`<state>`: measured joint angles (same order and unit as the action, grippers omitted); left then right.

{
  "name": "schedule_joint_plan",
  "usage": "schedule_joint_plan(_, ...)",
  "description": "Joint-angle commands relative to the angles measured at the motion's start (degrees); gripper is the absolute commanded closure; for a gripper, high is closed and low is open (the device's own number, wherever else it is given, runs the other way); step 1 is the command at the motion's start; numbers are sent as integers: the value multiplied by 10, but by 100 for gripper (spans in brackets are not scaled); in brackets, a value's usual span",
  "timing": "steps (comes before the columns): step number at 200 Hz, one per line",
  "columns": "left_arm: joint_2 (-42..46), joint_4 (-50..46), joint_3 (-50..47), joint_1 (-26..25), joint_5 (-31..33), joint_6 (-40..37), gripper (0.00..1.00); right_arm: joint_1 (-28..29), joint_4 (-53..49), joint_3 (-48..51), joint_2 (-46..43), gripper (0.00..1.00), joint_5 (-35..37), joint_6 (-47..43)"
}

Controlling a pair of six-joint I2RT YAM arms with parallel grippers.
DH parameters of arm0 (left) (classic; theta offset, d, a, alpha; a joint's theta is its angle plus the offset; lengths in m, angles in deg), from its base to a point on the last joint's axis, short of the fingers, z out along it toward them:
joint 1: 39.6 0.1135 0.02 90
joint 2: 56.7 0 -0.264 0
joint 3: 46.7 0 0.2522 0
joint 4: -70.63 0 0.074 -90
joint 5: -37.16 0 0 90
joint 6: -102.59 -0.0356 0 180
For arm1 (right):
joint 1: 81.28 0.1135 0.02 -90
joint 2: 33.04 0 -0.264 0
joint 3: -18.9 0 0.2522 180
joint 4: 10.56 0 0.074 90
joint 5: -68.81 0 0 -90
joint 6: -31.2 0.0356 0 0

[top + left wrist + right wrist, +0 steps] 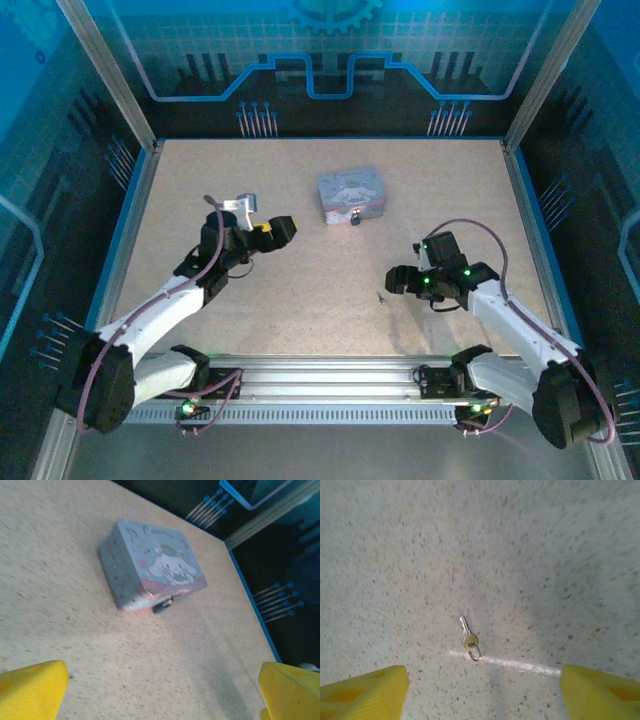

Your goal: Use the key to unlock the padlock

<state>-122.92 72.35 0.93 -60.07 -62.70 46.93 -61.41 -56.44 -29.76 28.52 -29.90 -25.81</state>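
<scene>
The padlock [355,217] is a tiny dark-blue thing hanging at the front edge of a lavender cartoon tin [348,192]. The left wrist view shows the padlock [162,606] below the tin's clasp. My left gripper [285,230] hovers left of the tin, open, its yellow fingers [30,690] wide apart over bare table. The key [381,296] lies flat on the table, a small silver blade with a brass head and a ring [468,636]. My right gripper [392,282] is just right of the key. In the right wrist view it [480,695] stands open, the key ahead of its fingers [365,692], untouched.
The lavender tin [150,565] stands shut at the table's back middle. A blue rim [520,210] and dark walls with pegs bound the table. A pale streak of reflected light crosses the surface by the key.
</scene>
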Motion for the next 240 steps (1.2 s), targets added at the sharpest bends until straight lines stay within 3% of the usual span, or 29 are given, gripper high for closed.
schedule_joint_plan(1,-30,54,4,-15,-29,40,1,9,-10,-12,48,28,-56,6)
schedule_joint_plan(74,-73,93,6,-29,-37,56,1,24,14,-37,144,43,-60,1)
schedule_joint_plan(240,-65,64,9,-30,-18,47,1,57,21,-65,225,64,-62,1)
